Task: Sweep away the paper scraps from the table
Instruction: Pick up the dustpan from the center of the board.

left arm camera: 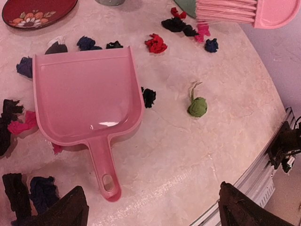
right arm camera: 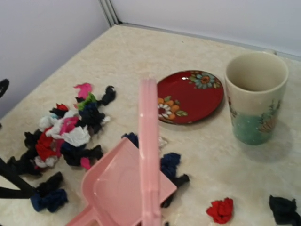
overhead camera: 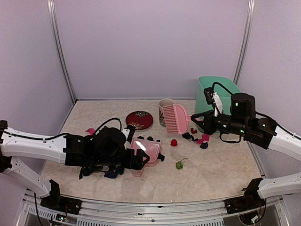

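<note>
Paper scraps lie scattered on the beige table [overhead camera: 211,174]: a dark and pink cluster [overhead camera: 195,137], a red one [overhead camera: 173,142], a green one [overhead camera: 179,165], and a pile [right arm camera: 66,132] to the left of the pink dustpan [overhead camera: 149,149]. My left gripper [left arm camera: 155,214] is open above the table. The dustpan's handle [left arm camera: 106,174] lies on the table, below its fingers [left arm camera: 66,212]. My right gripper [overhead camera: 194,120] is shut on the pink brush [overhead camera: 176,117], held above the table near the cup. The brush's handle [right arm camera: 149,155] is between the right fingers.
A red flowered plate [overhead camera: 139,120] and a cup [overhead camera: 164,111] stand at the back. A green bin [overhead camera: 214,94] sits behind the right arm. The metal front rail [overhead camera: 155,207] runs along the near edge. Walls close in three sides.
</note>
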